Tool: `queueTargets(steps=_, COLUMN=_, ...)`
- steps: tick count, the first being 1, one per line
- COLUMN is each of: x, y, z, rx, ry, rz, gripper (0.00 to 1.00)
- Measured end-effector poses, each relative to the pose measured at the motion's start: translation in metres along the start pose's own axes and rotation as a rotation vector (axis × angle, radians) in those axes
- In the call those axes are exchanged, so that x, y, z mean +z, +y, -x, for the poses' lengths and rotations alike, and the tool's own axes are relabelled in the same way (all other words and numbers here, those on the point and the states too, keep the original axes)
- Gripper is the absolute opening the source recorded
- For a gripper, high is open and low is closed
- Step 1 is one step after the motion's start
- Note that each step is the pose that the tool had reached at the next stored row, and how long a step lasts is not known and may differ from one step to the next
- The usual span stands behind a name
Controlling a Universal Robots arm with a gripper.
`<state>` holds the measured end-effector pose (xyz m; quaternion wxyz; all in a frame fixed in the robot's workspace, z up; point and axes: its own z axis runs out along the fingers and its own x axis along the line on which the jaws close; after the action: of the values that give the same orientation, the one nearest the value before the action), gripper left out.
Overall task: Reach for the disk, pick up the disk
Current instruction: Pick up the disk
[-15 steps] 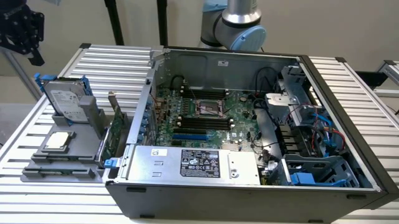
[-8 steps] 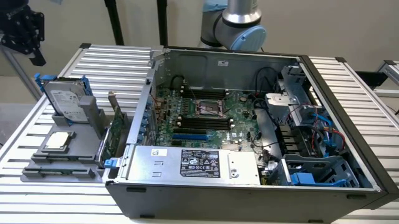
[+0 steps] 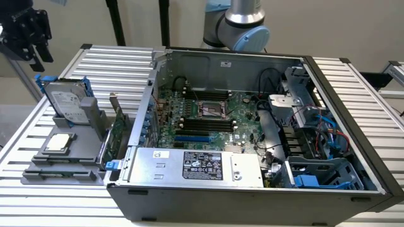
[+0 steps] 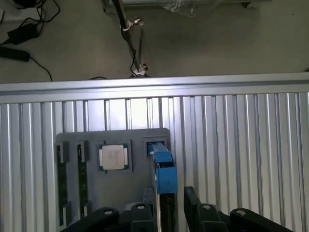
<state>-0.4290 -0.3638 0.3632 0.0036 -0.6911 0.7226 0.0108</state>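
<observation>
The disk (image 3: 66, 101) stands upright on its edge in a grey holder (image 3: 69, 158) at the exterior view's left, beside the open computer case. It is silver-grey with a white label and a bright blue bracket. My gripper (image 3: 39, 56) hangs in the air above and slightly behind it, clear of it. In the wrist view I look straight down on the disk's thin top edge and blue bracket (image 4: 163, 169). My gripper (image 4: 166, 205) is open, with one black finger on each side of that edge, and holds nothing.
The holder also carries a square silver processor chip (image 4: 115, 157) and memory sticks (image 4: 60, 179). A circuit card (image 3: 117, 127) stands between the holder and the open case (image 3: 353, 142). A silver power-supply box (image 3: 196, 165) fills the left half of the case's front. The slatted metal table (image 4: 241, 145) ends at a rail, with floor and cables beyond.
</observation>
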Motion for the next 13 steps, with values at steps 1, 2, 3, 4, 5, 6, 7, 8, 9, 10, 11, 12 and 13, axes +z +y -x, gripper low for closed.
queueTargets(steps=1, x=0.0016, y=0.0001, z=0.001, rx=-0.006, ry=0.0, rz=-0.0028, gripper=0.42)
queueTargets(steps=2, x=0.0034, y=0.0002, z=0.003, rx=-0.014, ry=0.0002, rz=-0.0053, gripper=0.48)
queueTargets(steps=3, x=0.0053, y=0.0003, z=0.004, rx=-0.021, ry=0.0002, rz=-0.0072, gripper=0.48)
queueTargets(steps=4, x=0.0072, y=0.0006, z=0.006, rx=-0.027, ry=0.0001, rz=-0.0088, gripper=0.48)
queueTargets(steps=5, x=0.009, y=0.001, z=0.006, rx=-0.032, ry=0.0001, rz=-0.01, gripper=0.54)
queueTargets(steps=6, x=0.0108, y=0.0014, z=0.007, rx=-0.036, ry=0.0002, rz=-0.0103, gripper=0.54)
queueTargets(steps=7, x=0.0125, y=0.0018, z=0.007, rx=-0.04, ry=0.0003, rz=-0.0103, gripper=0.54)
queueTargets(steps=8, x=0.0143, y=0.0024, z=0.007, rx=-0.044, ry=0.0005, rz=-0.0103, gripper=0.54)
queueTargets(steps=9, x=0.016, y=0.0034, z=0.007, rx=-0.047, ry=0.0005, rz=-0.0104, gripper=0.54)
queueTargets(steps=10, x=0.0173, y=0.0044, z=0.006, rx=-0.05, ry=0.0006, rz=-0.0102, gripper=0.54)
queueTargets(steps=11, x=0.0184, y=0.0053, z=0.006, rx=-0.051, ry=0.0007, rz=-0.01, gripper=0.54)
queueTargets(steps=12, x=0.0193, y=0.006, z=0.006, rx=-0.052, ry=0.0009, rz=-0.01, gripper=0.54)
queueTargets(steps=13, x=0.0201, y=0.0064, z=0.006, rx=-0.052, ry=0.0012, rz=-0.0101, gripper=0.54)
